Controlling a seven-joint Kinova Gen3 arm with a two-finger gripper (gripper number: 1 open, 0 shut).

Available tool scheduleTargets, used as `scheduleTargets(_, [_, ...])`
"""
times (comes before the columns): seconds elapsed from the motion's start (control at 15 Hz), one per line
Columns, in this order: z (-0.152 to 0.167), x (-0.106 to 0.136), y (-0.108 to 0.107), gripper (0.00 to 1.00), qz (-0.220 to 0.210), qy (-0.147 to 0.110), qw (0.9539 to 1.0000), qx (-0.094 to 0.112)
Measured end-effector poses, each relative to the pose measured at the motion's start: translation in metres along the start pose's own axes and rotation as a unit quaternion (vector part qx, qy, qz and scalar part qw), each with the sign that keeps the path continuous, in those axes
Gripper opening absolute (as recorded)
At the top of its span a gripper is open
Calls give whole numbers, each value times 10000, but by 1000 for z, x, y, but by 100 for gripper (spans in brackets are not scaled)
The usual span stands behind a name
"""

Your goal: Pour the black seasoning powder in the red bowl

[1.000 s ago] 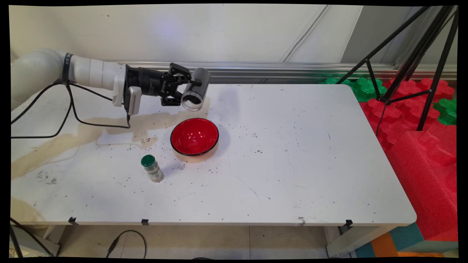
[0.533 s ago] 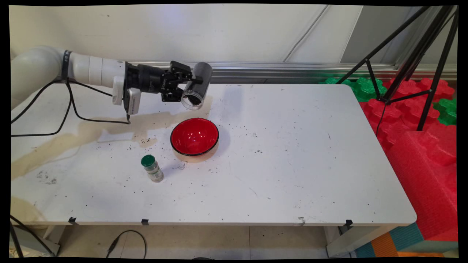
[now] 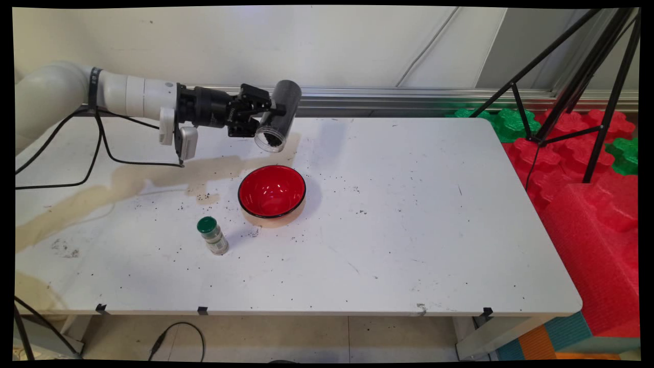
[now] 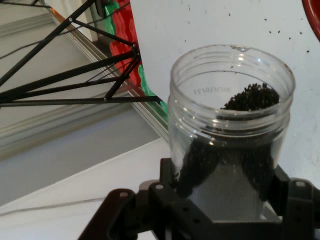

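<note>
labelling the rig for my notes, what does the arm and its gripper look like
The arm is made of smooth white rounded links, with a black band near its elbow. A black cylindrical wrist section leads to the black two-finger gripper with an open metal linkage. A small white-grey box hangs under the wrist, and thin black cables droop from the arm.

A robotics lab, as I see it from my remote station: my claw [image 3: 260, 120] hangs over a stained white table [image 3: 398, 214] with black tape tabs [image 3: 203, 310] on its near edge. Far to the claw's right stand black tripod legs [image 3: 577, 76] on red and green foam blocks [image 3: 577, 168]. Behind the claw runs a bare wall [image 3: 255, 41] with a metal rail [image 3: 409, 94]; a loose cable [image 3: 176, 340] lies on the floor below the table.
</note>
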Motion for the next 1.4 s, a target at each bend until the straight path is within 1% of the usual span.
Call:
scheduleTargets(0.33, [2, -1, -2, 0, 342, -14, 9994, 43])
scheduleTargets(0.67, [3, -2, -4, 0, 652, -28, 9978, 81])
scheduleTargets(1.4, [4, -1, -6, 0, 1072, -26, 9941, 140])
